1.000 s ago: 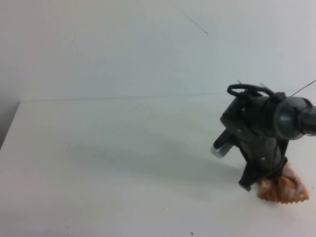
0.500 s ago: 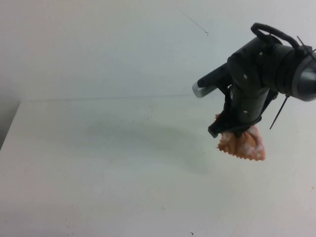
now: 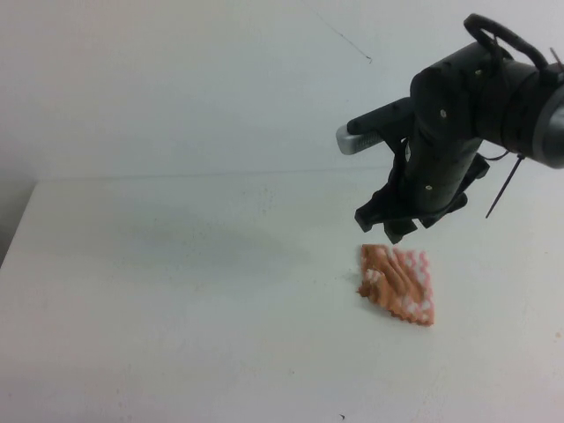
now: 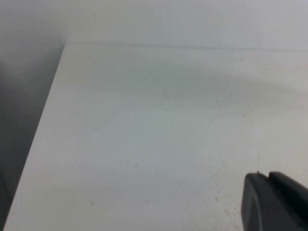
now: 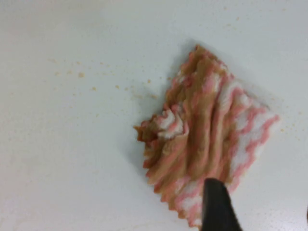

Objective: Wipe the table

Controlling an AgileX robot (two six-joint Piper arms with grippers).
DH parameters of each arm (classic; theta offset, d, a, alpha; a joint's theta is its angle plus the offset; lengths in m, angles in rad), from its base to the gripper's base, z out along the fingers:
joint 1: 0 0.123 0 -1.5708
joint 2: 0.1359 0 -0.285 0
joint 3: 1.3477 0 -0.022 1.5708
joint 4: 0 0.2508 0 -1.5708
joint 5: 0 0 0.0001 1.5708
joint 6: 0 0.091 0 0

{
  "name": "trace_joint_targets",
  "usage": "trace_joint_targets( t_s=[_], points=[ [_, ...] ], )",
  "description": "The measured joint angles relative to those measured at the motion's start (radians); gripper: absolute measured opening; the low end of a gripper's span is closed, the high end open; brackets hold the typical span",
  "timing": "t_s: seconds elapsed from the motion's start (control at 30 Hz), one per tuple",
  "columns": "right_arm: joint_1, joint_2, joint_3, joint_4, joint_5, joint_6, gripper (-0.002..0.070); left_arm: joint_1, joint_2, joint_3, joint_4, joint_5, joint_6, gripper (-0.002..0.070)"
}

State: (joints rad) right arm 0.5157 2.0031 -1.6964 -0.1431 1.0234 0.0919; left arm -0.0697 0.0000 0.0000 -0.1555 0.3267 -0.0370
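One cloth [image 3: 397, 285]: striped orange and white, lying crumpled on the worktop [image 3: 176, 291], on the right side, about halfway between near and far; nothing holds it
Right gripper [image 3: 401, 220]: up in the air, just above the cloth and a bit to the far side of it, not touching it
Its jaws: wide apart and empty; I think they are open like this because they have just let go of the cloth
Crumbs [image 5: 79, 74]: small brown specks on the worktop beside the cloth, so there is wiping left to do
Left gripper [image 4: 276, 202]: only a dark bit shows, over the left part of the worktop, well apart from the cloth; I cannot tell how it is set, and it looks parked out of the way
Next: I think the right gripper will move away and leave the cloth lying where it is
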Motion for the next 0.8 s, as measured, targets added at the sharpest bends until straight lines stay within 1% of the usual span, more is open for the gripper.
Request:
trace_joint_targets(
  t_s=[0.1,0.17,0.23,0.37,0.43,0.6,0.67,0.8],
  points=[
    [0.000,-0.047,0.000,0.000,0.008,0.000,0.0361,0.000,0.000,0.000,0.000,0.000,0.000,0.0001],
    [0.000,-0.099,0.000,-0.003,0.008,-0.003,0.0326,0.000,0.000,0.000,0.000,0.000,0.000,0.0000],
    [0.000,-0.164,0.000,-0.025,0.004,-0.016,0.0260,0.000,0.000,0.000,0.000,0.000,0.000,0.0001],
    [0.000,-0.294,0.000,-0.078,0.002,-0.030,0.0092,0.000,0.000,0.000,0.000,0.000,0.000,0.0000],
    [0.000,-0.370,0.002,-0.101,0.004,-0.030,0.0039,0.000,0.000,0.000,0.000,0.000,0.000,0.0000],
    [0.000,-0.563,0.092,-0.166,0.006,-0.022,0.0006,0.000,0.000,0.000,0.000,0.000,0.000,0.0000],
    [0.000,-0.635,0.164,-0.194,-0.008,0.011,0.0004,0.000,0.000,0.000,0.000,0.000,0.000,0.0001],
    [0.000,-0.799,0.389,-0.253,-0.091,0.129,0.0001,0.000,0.000,0.000,0.000,0.000,0.002,0.0000]
  ],
)
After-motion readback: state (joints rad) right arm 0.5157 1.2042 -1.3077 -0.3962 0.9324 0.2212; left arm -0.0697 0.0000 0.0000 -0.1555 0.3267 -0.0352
